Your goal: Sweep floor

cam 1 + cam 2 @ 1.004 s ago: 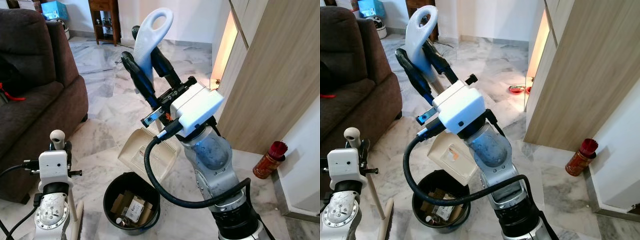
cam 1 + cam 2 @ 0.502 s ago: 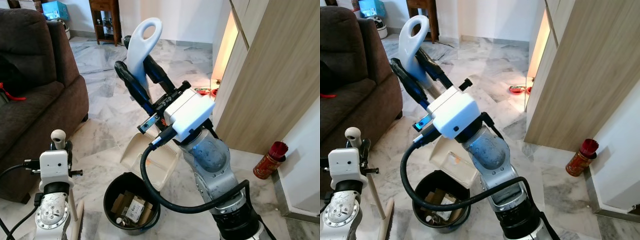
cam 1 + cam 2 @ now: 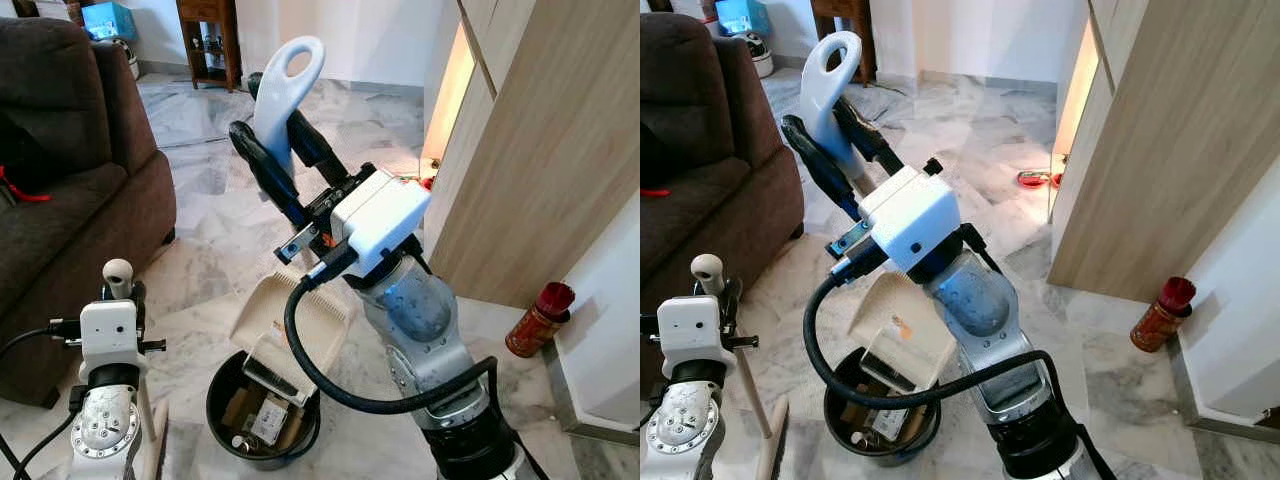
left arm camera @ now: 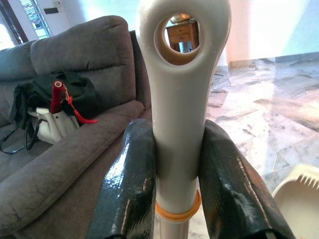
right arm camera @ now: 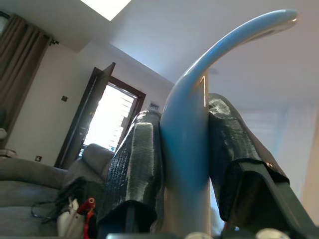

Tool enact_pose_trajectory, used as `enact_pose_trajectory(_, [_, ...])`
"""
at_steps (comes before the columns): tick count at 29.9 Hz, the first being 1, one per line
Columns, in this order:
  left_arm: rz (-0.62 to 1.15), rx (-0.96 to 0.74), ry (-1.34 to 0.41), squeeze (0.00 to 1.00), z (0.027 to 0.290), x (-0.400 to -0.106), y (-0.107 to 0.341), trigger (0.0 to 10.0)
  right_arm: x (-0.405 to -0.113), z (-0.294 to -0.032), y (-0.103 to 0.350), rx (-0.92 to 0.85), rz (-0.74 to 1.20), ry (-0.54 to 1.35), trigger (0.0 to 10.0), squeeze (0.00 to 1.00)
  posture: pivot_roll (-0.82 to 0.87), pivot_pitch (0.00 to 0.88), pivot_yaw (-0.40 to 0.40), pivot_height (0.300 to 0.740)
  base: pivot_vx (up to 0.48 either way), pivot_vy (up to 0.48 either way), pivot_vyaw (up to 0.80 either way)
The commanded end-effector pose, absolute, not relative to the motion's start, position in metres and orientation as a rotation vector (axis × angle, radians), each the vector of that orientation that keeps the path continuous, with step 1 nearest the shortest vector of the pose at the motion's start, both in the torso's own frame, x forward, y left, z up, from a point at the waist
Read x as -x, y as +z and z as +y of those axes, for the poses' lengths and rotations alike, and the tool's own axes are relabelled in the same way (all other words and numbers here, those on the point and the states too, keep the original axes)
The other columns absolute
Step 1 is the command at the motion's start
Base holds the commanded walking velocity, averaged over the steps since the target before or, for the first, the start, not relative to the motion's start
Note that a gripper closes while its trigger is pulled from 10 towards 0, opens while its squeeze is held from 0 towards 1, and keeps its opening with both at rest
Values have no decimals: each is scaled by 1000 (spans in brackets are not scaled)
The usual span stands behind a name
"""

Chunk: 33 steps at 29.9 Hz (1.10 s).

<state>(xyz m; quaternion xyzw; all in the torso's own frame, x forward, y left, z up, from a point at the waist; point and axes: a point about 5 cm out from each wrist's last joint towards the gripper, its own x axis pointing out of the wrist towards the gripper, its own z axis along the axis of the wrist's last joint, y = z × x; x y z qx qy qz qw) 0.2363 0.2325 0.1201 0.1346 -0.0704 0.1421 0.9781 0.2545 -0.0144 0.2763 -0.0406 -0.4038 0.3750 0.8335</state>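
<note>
Floor (image 3: 220, 215) of pale marble is seen stretching from a brown sofa (image 3: 70, 170) on the robot's left to a wooden cabinet (image 3: 540, 150) on its right. A dark wooden table (image 3: 210, 40) stands far back by the wall, and a red tin (image 3: 538, 320) stands on the floor at the foot of the cabinet.

The right arm (image 3: 420, 330) is raised across the middle of the scene. Its right gripper (image 3: 285, 150) is clamped on the pale handle of a dustpan (image 3: 290, 320), one black finger pressed on each side just below the loop at the handle's tip. The dustpan is held tilted, its beige tray hanging low with the front lip over a black bin (image 3: 262, 405). A dark flat piece lies at that lip, at the bin's rim. Cardboard scraps and small litter lie inside the bin.

A broom (image 4: 182, 104) stands upright at the lower left, beside the sofa. The left gripper (image 4: 177, 164) is closed on its cream handle, the two fingers squeezing it just above an orange ring and below the looped top. A dark bag with a red tassel (image 4: 60, 99) rests on the sofa seat.
</note>
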Motion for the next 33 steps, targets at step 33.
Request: enact_pose_trajectory(33, [-166,-234,231,0,219,-241,121,10000,-289,-128,222,374,-671,107,10000,0,30,0,-20,740,0,0,0])
